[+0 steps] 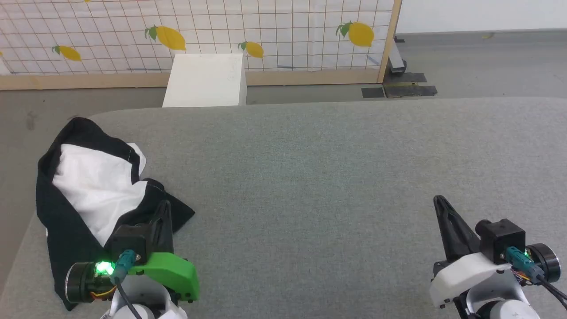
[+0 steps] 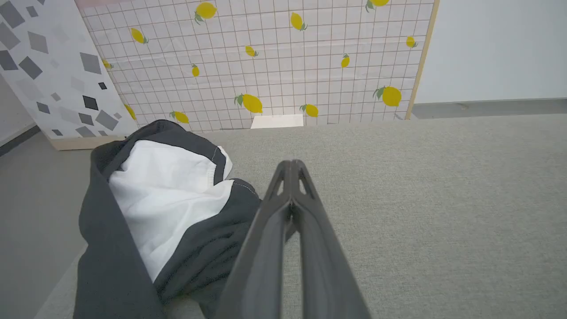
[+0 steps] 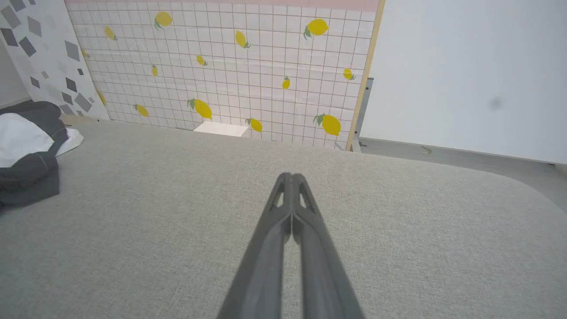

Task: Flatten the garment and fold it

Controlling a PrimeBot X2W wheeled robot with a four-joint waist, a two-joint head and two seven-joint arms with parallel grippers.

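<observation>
A: Grey table (image 1: 310, 177). Why do the grippers sit low in the frame?

B: Looks like a rest pose, nothing begun. Two of them: left gripper (image 1: 166, 206) at lower left, jaws pressed together and empty, by the garment's (image 1: 97, 186) black edge. Right gripper (image 1: 438, 201) at lower right is the same, well apart from it.

A: And the garment?

B: One, bunched at centre left, unflattened. Beyond it are one box (image 1: 206, 79) and one lemon screen (image 1: 288, 35).
</observation>
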